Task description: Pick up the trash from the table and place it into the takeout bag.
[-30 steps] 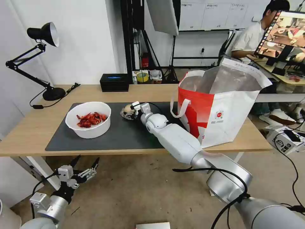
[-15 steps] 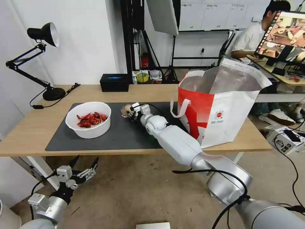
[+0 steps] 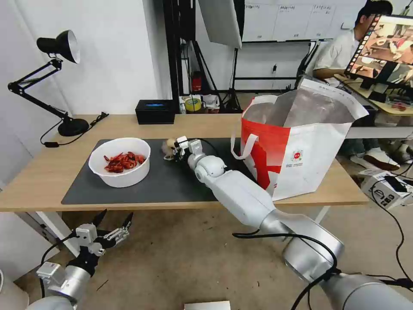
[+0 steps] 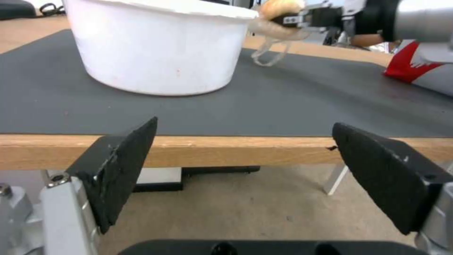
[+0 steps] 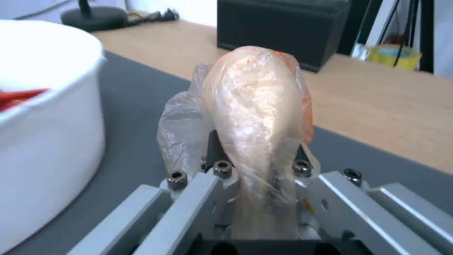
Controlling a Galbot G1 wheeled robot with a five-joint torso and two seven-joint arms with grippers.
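The round beige bun in its thin clear plastic wrap [image 3: 171,145] is pinched in the right hand [image 3: 175,148], just off the dark grey mat of the light-wood counter [image 3: 38,172]. The large white takeout bag with the red panel [image 3: 297,146] stands well to the right, so the carry runs rightward and upward over its rim. The left hand [image 3: 112,224] hangs spread below the counter's near edge, near the white bowl of red shells [image 3: 120,162].
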